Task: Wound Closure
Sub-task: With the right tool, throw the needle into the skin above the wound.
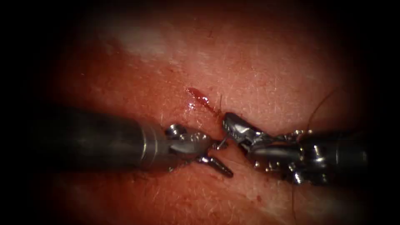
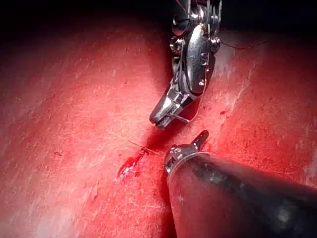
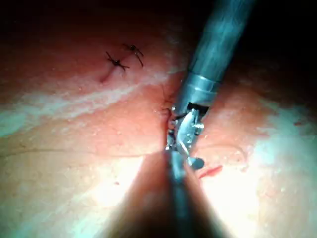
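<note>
The cut runs down and to the right on the tissue, wet with red fluid. My left tool comes in from the left with its jaws open, holding nothing, at the cut's lower end. My right tool reaches in from the right, jaws shut on the needle. A short silver piece of the needle shows between the two tools, just off the left tool's upper jaw. The left wrist view has the needle sticking out beside the right tool. I cannot tell whether its point is in the tissue.
Dark thread arcs up from the right tool on the right side of the cut. A short thread end stands by the cut. Two tied stitches lie farther along the tissue in the right wrist view.
</note>
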Action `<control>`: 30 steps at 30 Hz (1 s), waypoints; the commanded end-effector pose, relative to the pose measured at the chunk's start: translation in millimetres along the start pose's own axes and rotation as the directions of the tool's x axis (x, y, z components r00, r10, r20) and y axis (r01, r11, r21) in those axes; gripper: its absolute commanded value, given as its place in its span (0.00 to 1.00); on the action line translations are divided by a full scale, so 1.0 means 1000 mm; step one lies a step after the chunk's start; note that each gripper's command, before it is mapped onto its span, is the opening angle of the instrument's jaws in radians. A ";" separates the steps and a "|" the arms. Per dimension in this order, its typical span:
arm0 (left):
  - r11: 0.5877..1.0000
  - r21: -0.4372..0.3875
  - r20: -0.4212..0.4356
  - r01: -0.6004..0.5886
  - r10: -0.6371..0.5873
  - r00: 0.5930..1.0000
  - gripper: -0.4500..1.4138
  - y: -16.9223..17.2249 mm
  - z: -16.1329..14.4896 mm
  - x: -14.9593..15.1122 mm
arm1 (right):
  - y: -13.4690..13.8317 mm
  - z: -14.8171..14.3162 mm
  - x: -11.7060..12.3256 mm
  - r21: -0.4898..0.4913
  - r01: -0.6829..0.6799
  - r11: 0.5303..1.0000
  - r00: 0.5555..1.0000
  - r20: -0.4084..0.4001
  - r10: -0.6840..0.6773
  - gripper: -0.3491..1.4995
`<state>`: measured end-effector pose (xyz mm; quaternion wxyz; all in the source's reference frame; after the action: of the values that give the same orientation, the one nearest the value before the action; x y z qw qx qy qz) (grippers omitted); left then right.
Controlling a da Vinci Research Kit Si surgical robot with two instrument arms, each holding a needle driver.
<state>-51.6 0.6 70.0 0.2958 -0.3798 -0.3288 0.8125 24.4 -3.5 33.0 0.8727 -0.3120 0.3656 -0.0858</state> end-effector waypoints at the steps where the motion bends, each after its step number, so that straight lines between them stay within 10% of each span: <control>1: 1.000 -0.003 0.002 0.000 0.000 1.000 0.50 0.0000 0.0008 -0.0005 | 0.0006 -0.0010 -0.0004 -0.024 -0.024 0.999 1.000 0.000 0.024 0.00; 14: 1.000 -0.002 0.001 0.001 -0.001 1.000 0.50 0.0000 0.0009 -0.0004 | 0.0031 -0.0061 -0.0066 -0.105 -0.467 0.878 0.874 -0.205 0.440 0.00; 30: 1.000 -0.001 0.002 0.000 0.000 1.000 0.50 0.0000 0.0009 -0.0005 | 0.0023 -0.0028 -0.0050 -0.113 -0.441 0.891 0.879 -0.256 0.402 0.00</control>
<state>-51.6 0.5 70.0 0.2957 -0.3796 -0.3284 0.8128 17.9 -0.5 32.6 0.7938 -0.2865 0.5264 0.1037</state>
